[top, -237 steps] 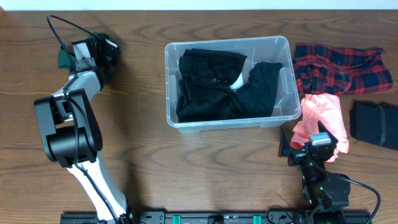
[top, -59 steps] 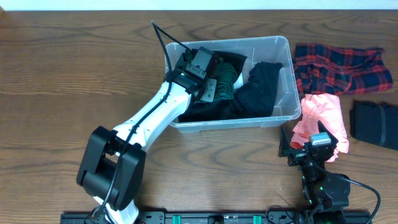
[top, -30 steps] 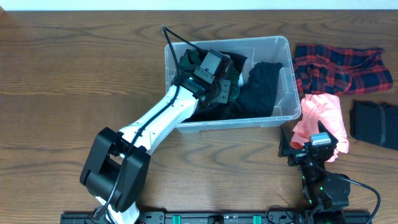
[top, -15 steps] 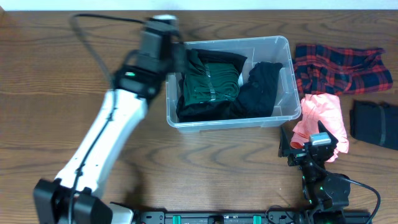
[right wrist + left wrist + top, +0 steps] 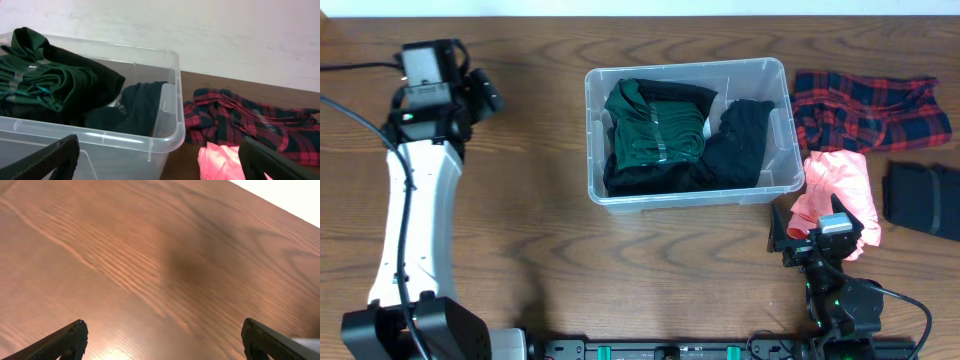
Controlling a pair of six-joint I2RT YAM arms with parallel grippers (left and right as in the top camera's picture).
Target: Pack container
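Inside, the clear container (image 5: 775, 80) holds green and black garments.

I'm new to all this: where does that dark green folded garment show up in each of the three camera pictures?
Overhead: the green garment lies in the left half of the container, upper centre of the picture.
Left wrist: not in it; only bare table wood shows.
Right wrist: far left, inside the container.
Shared landmark: the clear container, seen in the overhead and right wrist views.
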